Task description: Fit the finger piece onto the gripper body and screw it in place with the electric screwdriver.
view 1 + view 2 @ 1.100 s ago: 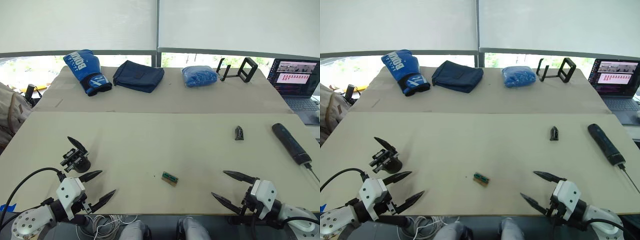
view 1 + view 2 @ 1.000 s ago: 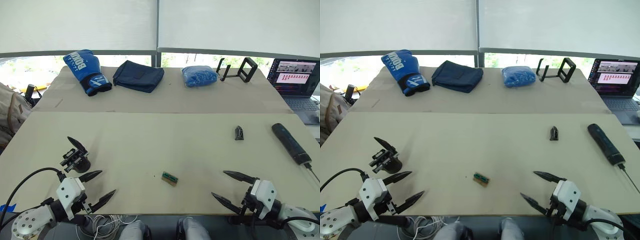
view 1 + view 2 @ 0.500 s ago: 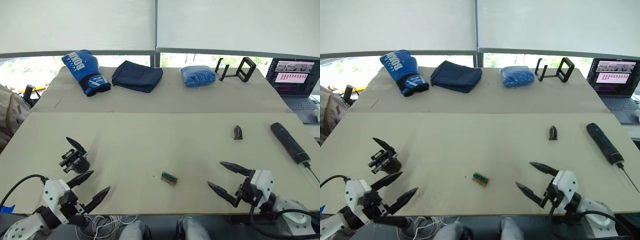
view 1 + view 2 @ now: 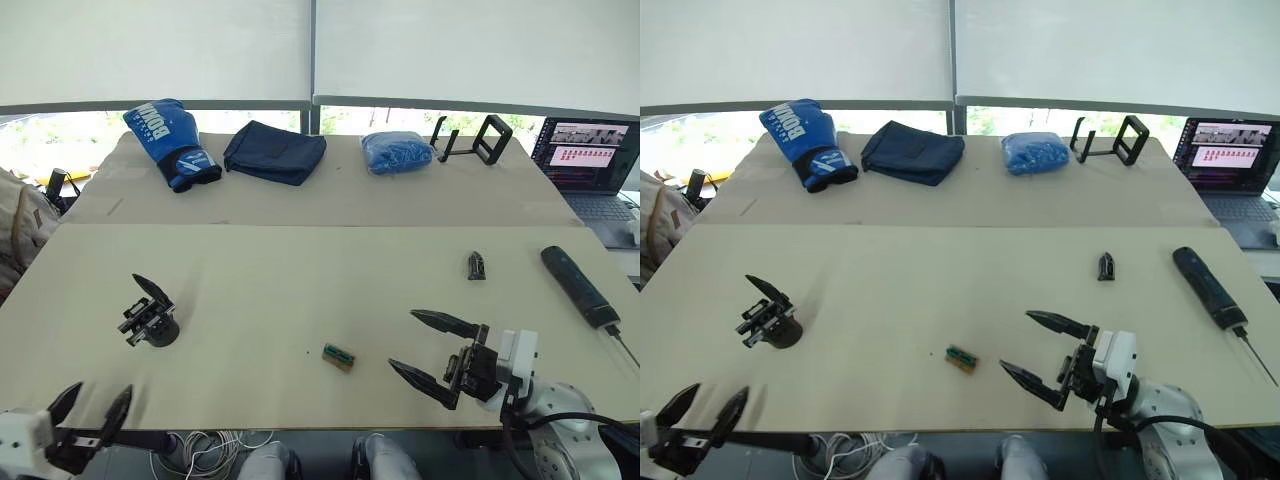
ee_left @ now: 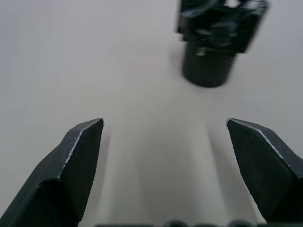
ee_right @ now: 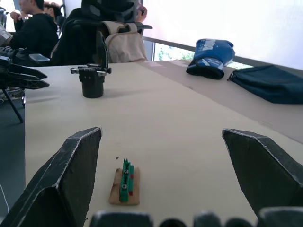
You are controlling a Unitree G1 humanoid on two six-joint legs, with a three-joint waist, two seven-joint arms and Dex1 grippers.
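Fingers spread on both: left gripper (image 4: 88, 417) at the near left table edge, right gripper (image 4: 432, 349) above the tabletop, facing a small green-and-brown block (image 4: 339, 356). Black round-based gripper body (image 4: 151, 316) stands left; small tapered black finger piece (image 4: 476, 265) and long matte-black cylindrical electric screwdriver (image 4: 581, 287) lie far right, well apart.

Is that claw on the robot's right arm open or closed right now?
Open. The right gripper has its two black fingers spread wide above the table, with nothing between them.
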